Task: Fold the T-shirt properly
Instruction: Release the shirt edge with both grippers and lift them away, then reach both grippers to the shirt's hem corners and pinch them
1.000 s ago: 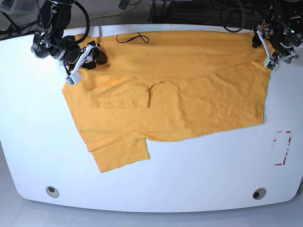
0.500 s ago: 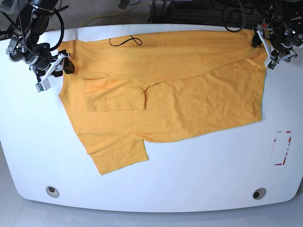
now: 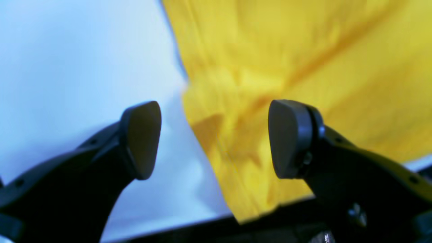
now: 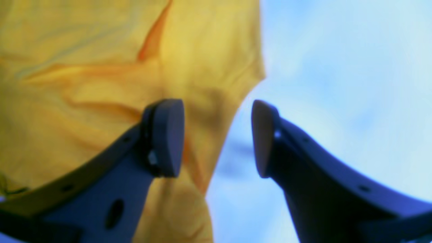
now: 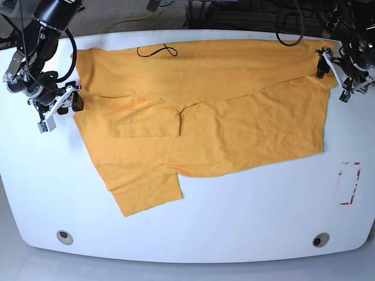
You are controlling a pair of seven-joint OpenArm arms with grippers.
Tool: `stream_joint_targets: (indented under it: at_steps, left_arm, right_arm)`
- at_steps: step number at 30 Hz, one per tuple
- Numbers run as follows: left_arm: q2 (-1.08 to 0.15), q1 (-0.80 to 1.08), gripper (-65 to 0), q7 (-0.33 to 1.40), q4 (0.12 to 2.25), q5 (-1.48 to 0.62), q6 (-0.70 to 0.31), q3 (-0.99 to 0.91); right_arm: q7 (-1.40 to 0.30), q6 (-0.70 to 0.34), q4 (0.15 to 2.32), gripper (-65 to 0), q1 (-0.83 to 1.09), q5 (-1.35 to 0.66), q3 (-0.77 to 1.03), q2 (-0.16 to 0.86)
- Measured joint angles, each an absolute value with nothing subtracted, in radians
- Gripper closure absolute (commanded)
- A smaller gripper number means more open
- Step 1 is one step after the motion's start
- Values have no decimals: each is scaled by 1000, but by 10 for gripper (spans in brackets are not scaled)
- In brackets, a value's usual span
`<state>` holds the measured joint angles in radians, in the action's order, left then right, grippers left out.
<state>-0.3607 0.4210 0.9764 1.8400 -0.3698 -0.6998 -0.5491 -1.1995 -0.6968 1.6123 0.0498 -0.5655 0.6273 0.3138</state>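
The orange-yellow T-shirt [image 5: 234,111] lies spread flat on the white table [image 5: 234,222], its far part doubled over the body. One sleeve [image 5: 140,120] is tucked inward and another [image 5: 149,193] sticks out toward the front. My right gripper [image 5: 57,112] hovers open at the shirt's left edge. In the right wrist view the T-shirt [image 4: 101,67] hem runs between the open fingers [image 4: 165,135]. My left gripper [image 5: 334,76] is open at the far right corner. In the left wrist view the T-shirt [image 3: 303,50] edge lies under the gap of the gripper [image 3: 214,138].
A black cable loop [image 5: 157,51] rests on the shirt's far edge. A red-marked rectangle [image 5: 350,183] is on the table at the right. Two round holes [image 5: 65,237] [image 5: 320,239] sit near the front edge. Cables and equipment crowd the back.
My right gripper has let go of the shirt's upper left part and swung left and toward the front, off the cloth. The shirt's left side now lies further left. My left gripper moved slightly.
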Motion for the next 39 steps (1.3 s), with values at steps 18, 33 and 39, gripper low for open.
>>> stream_joint_targets:
  at_steps: [18, 33, 39]
  left_arm:
    - [-330, -63, -458, 1057, 1652, -193, -700, -576]
    - [-294, -212, -458, 822, 1386, -105, -698, -481]
    - [-287, -210, -458, 818, 1375, -104, -700, -473]
  right_arm:
    - [-977, -698, 1255, -423, -345, -117, 502, 273]
    - [-494, -693, 601, -423, -598, 51, 496, 299]
    - [-312, -688, 411, -423, -658, 106, 496, 314]
